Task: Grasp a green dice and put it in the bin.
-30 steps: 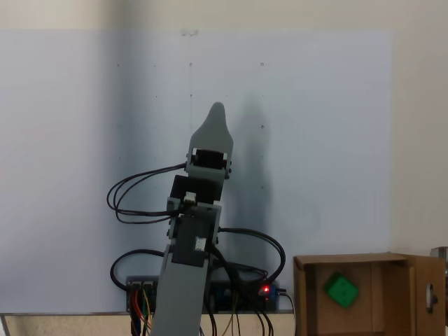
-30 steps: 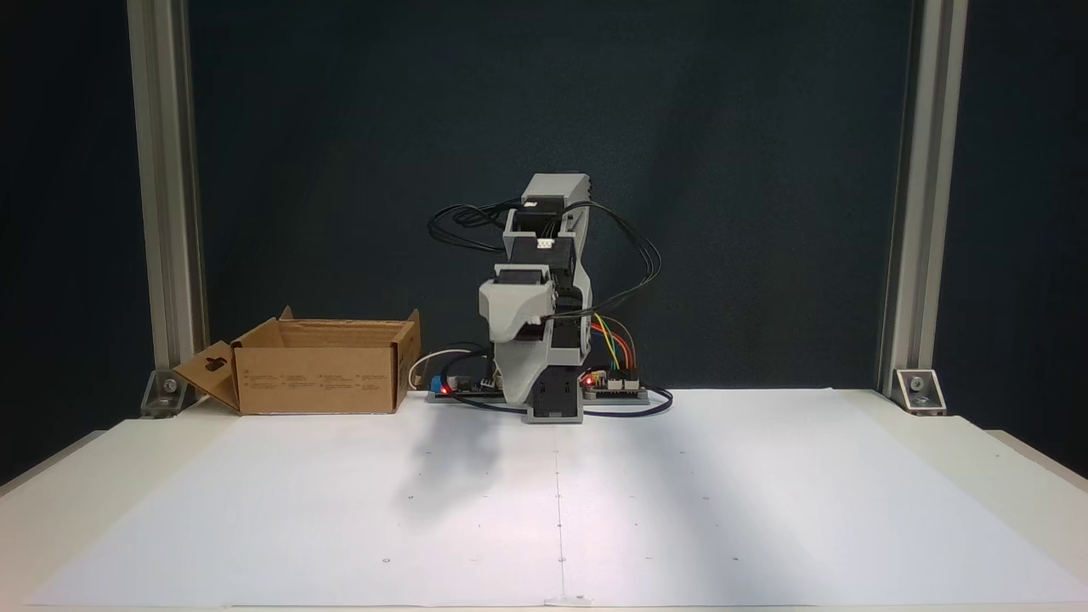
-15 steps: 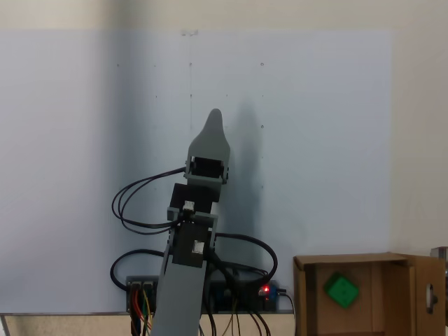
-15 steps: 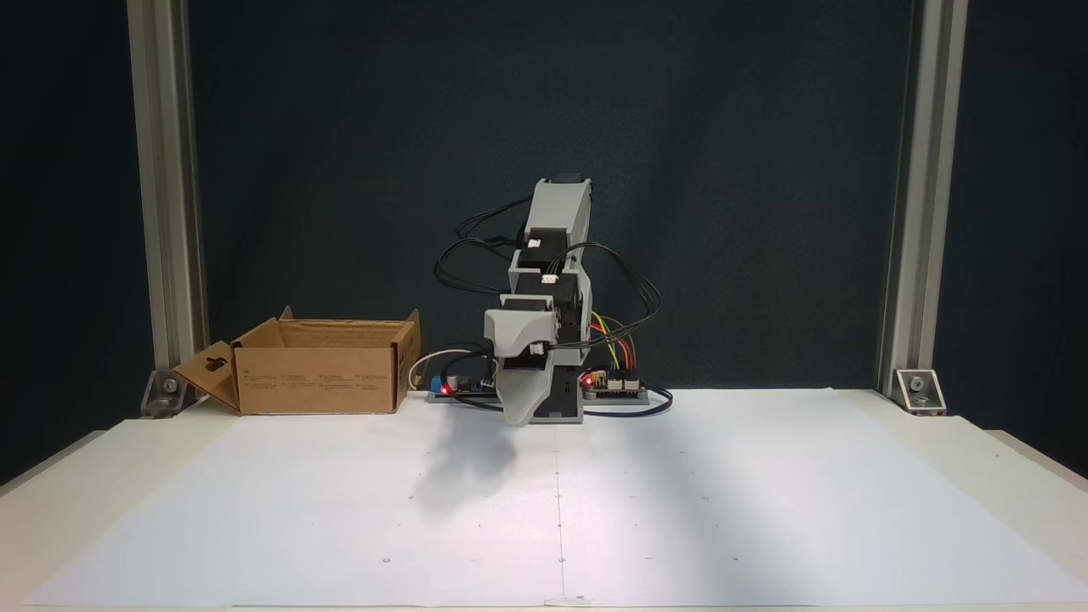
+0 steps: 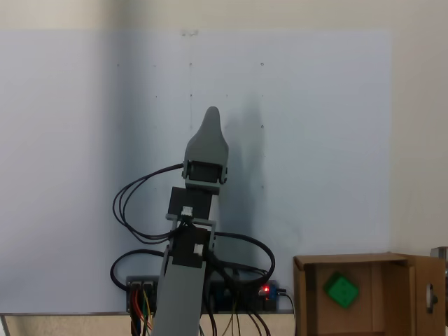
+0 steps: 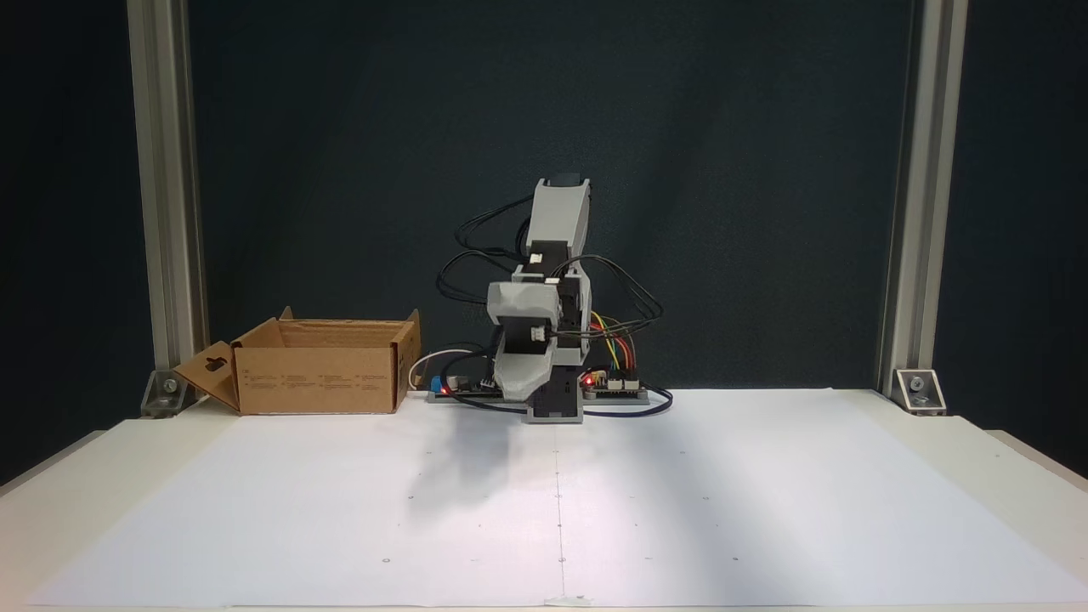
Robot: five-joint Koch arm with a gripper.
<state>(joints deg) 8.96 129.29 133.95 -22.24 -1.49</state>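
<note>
The dice (image 5: 341,290) lies inside the box (image 5: 304,297), which stands on the table (image 6: 765,510) left of the arm's base (image 6: 555,399) in a fixed view. The gripper (image 5: 210,122) hangs above the table, well apart from the box.

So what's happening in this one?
The green dice already lies inside the cardboard bin, which sits beside the arm's base. The gripper holds nothing and hangs over the white sheet, away from the bin; its jaws overlap, so open or shut is unclear. The drop looks done.
</note>
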